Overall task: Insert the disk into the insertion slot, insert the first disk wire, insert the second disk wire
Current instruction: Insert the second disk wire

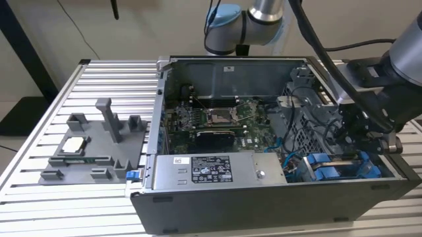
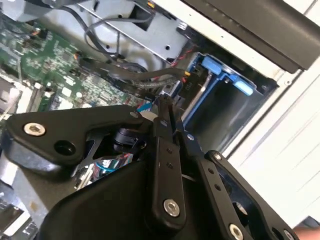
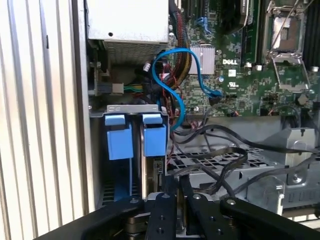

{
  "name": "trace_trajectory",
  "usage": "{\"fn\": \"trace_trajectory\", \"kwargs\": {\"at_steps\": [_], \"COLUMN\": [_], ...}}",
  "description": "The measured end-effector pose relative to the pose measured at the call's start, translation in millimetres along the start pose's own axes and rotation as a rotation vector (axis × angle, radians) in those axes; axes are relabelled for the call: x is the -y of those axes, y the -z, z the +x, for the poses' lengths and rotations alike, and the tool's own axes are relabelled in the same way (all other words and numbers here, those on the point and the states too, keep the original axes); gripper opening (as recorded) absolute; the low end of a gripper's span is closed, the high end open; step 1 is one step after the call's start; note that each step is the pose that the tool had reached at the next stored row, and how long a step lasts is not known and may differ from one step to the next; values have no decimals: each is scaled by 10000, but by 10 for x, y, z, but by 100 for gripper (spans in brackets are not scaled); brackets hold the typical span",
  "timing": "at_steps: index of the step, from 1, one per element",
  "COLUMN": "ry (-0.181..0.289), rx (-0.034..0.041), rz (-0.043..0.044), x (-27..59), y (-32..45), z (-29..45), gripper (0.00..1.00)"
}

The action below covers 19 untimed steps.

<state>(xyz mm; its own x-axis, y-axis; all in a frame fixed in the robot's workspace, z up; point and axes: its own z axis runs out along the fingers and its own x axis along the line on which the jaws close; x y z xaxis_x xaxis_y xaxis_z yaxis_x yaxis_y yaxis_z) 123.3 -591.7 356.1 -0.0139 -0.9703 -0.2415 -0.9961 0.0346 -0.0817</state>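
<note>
The disk sits in the insertion slot at the case's corner on the exterior view's right; its blue carrier shows, its label is hidden. A second blue carrier stands beside it. My gripper is inside the case right at the slot, its black fingers nearly shut, most likely on something thin between them. In the second wrist view the tips touch a black connector on black and red wires at the disk's end. A blue disk wire loops over the motherboard.
The grey power-supply box lies along the case's near side and the motherboard in the middle. Loose black cables cross a perforated metal cage beside the slot. A grey fixture tray holding small parts rests on the slatted table at the exterior view's left.
</note>
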Motion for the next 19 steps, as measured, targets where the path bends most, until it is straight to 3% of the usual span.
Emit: {"fn": "trace_trajectory", "kwargs": {"at_steps": [2, 3, 5, 6, 12, 19], "ry": [-39, -54, -79, -87, -95, -96], "rx": [354, 482, 685, 739, 793, 782], "rz": [-3, -4, -5, -5, -5, -14], "x": [-2, -2, -3, -3, -3, 0], "y": [1, 1, 2, 4, 9, 28], "z": [0, 2, 3, 4, 24, 91], "gripper": [15, 15, 15, 15, 11, 11]}}
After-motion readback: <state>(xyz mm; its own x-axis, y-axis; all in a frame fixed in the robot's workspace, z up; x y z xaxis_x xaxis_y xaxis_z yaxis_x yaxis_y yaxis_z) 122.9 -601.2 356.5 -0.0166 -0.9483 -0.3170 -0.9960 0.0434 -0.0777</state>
